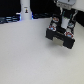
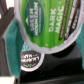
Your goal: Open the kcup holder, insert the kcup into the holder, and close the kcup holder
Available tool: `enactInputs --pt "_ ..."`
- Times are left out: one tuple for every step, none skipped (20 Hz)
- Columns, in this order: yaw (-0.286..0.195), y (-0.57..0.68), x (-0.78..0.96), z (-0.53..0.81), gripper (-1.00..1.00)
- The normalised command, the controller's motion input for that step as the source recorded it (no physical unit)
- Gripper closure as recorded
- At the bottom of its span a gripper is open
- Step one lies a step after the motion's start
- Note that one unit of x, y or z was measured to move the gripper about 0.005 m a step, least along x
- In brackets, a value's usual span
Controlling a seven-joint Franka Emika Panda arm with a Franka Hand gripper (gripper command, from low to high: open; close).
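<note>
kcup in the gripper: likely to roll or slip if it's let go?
The kcup has a round green foil top, so it would probably roll if dropped on its side. Its glossy lid suggests a slick surface. It sits between the teal fingers, so the grip looks narrow and may let it twist.

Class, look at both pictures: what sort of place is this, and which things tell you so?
Probably a lab tabletop set up for a coffee-pod task: a plain white table, a robot gripper above a black kcup holder, and a green-lidded kcup held over stored pods.
</note>
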Motion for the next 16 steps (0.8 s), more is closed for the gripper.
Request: enactInputs --pt "0.01 -0.04 -0.23 -0.11 1.0" --pt "0.009 0.01 -0.21 -0.1 1.0" --pt "0.008 -0.03 -0.19 -0.07 1.0" --pt "0.007 -0.02 -0.2 -0.04 1.0" --pt "0.009 -0.01 -0.2 -0.06 1.0" --pt "0.0 0.0 -0.07 0.0 1.0" --pt "0.0 0.0 -0.19 0.0 1.0" --pt "0.0 0.0 -0.28 0.0 1.0" --pt "-0.013 -0.08 -0.35 0.0 1.0" --pt "-0.025 -0.14 -0.35 0.0 1.0" --pt "-0.031 -0.12 -0.37 0.0 1.0" --pt "-0.035 -0.12 -0.41 0.0 1.0" --pt "-0.04 -0.14 -0.43 0.0 1.0" --pt "-0.05 -0.13 -0.43 0.0 1.0" --pt "-0.062 -0.13 -0.46 0.0 1.0" --pt "-0.074 -0.14 -0.48 0.0 1.0"
